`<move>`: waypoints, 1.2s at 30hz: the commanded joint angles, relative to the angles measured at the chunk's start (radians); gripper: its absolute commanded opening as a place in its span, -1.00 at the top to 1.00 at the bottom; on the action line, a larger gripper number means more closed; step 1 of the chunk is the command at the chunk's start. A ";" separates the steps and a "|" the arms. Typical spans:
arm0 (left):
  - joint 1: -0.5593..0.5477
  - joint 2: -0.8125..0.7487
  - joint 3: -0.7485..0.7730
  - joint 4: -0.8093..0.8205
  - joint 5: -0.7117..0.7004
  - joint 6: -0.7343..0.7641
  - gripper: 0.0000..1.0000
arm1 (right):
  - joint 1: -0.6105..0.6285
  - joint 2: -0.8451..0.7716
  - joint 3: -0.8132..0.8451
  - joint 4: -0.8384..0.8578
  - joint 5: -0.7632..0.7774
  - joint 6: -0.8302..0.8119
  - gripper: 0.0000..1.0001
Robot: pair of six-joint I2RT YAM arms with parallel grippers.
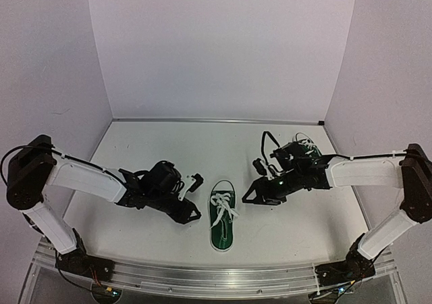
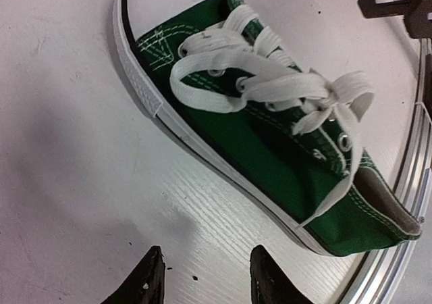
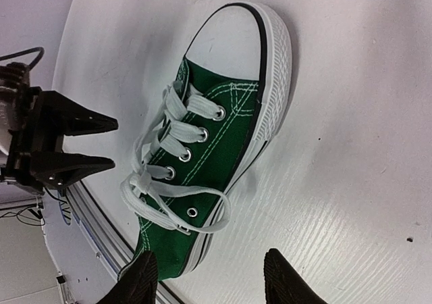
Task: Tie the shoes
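White matte surface (image 1: pixel 169 148) between pale walls, edged at the near side by a metal rail (image 1: pixel 202 277). Left arm (image 1: pixel 81 179) and right arm (image 1: pixel 364 172), white-shelled with black joints, reaching inward from either side, low over the surface. Dark green canvas shoe (image 1: pixel 222 221) upright on its sole at the middle, between the two tools, heel toward the rail, white toe cap pointing away. Second shoe (image 1: pixel 305 147) further back on the right, mostly hidden behind the right arm, only a bit of green and white lace showing. Left tool (image 1: pixel 196 197) just beside the middle shoe on its left, fingers spread apart over bare surface, clear of the canvas, gripping nothing. Right tool (image 1: pixel 252 181) on the opposite side, likewise parted and gripping nothing. White laces (image 2: pixel 270 81) crossed through the eyelets, one wide loop sagging over the side near the heel, an end trailing down the canvas; whether knotted, cannot tell
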 commanded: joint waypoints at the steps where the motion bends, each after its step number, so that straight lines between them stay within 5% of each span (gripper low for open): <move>1: -0.005 0.062 0.028 0.060 0.017 0.017 0.12 | -0.001 -0.001 -0.008 0.001 -0.023 -0.015 0.00; 11: -0.024 0.145 0.071 0.150 0.087 0.032 -0.06 | -0.001 -0.018 -0.022 0.001 -0.018 -0.014 0.00; 36: -0.054 0.150 0.057 0.257 0.112 0.061 -0.12 | -0.001 0.005 -0.009 0.012 -0.029 -0.011 0.00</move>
